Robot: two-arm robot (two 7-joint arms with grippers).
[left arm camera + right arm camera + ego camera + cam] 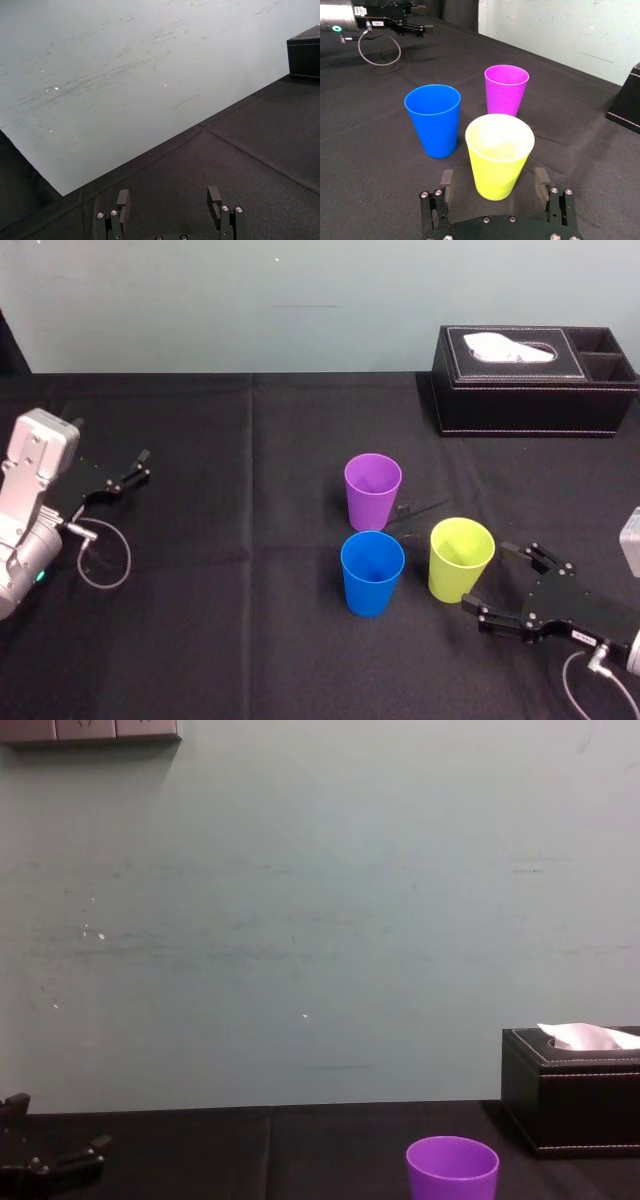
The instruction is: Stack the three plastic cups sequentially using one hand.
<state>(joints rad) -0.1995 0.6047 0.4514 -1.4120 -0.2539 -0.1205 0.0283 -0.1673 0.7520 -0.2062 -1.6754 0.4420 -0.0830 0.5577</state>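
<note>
The three plastic cups stand upright, mouths up, near the middle of the black bench (250, 640): the purple cup (372, 490) farthest from the robot, the blue cup (372, 572) just in front of it, and the yellow-green cup (461, 558) just to the right of the blue one, none of them touching. The right claw (490, 578) is by far the nearer. It lies low over the bench at the yellow-green cup's right side with its fingers spread wide and pointing at the cup. The cup's long axis is vertical, across the claw's reach, so a sideways closing on its wall looks like the step in hand. The left claw (135, 468) rests well away at the bench's left edge, its fingers also apart. The right wrist view shows the yellow-green cup centred on the gap between the fingers; whether its base is already inside that gap I cannot tell. The head view gives the whole layout and the tissue box (530, 380) at the back right, while the chest view catches the purple cup's rim.
</note>
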